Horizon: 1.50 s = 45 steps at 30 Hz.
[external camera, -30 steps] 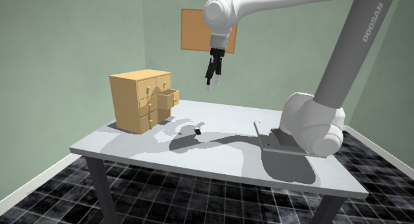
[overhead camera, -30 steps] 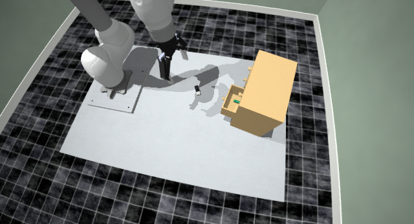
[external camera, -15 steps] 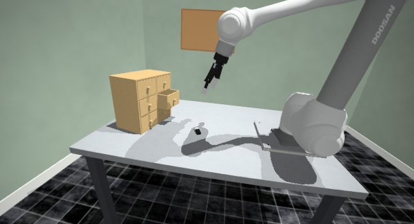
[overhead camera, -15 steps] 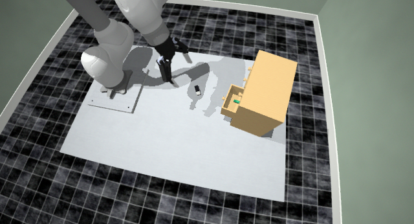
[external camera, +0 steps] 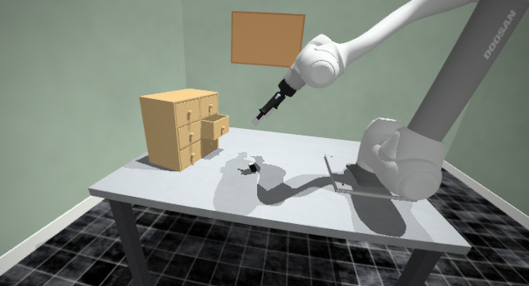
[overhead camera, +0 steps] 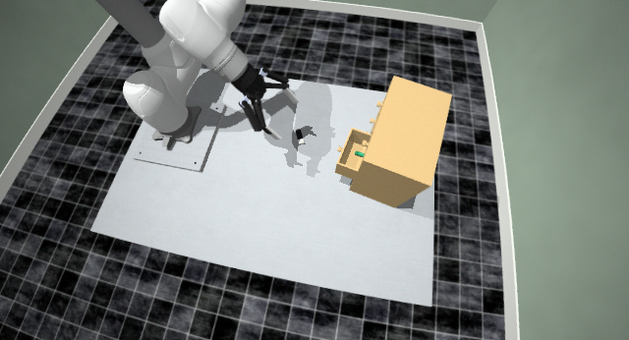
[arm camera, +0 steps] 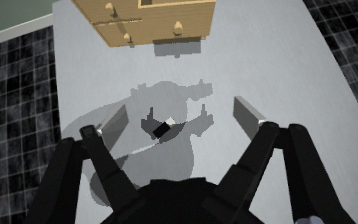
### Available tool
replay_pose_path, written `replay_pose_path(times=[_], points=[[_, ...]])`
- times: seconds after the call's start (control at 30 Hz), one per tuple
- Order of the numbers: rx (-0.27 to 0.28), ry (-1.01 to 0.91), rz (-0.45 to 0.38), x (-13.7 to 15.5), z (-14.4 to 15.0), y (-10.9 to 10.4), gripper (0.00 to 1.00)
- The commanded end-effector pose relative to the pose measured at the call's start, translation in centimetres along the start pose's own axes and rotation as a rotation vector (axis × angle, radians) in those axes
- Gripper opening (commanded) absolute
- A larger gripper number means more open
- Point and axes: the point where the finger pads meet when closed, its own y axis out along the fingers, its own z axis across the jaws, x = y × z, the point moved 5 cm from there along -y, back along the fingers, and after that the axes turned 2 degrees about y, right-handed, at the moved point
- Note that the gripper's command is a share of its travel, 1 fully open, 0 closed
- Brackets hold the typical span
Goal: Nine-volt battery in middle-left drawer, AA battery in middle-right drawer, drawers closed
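One gripper (arm camera: 180, 117) hangs above the table (overhead camera: 256, 222), fingers spread wide and holding nothing. One nine-volt battery (overhead camera: 300, 135) lies on the table, well apart from the chest (external camera: 173, 126). One AA battery (overhead camera: 360, 154), green, lies in the single open drawer (overhead camera: 350, 156), middle row right. The chest's other five drawers are shut.
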Motion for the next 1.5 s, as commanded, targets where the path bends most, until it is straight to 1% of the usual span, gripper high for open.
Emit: replay_pose_path(times=[0.0,0.07,0.23,0.5,1.2,1.47], points=[[0.015,0.003,0.093,0.2,0.1,1.1,1.0],[0.015,0.003,0.093,0.2,0.1,1.1,1.0],[0.012,0.002,0.152,0.4,0.1,1.8,1.0],[0.01,0.002,0.205,0.6,0.1,2.5,1.0],[0.014,0.002,0.282,0.9,0.3,3.5,1.0],[0.011,0.001,0.328,1.0,0.3,4.1,1.0]])
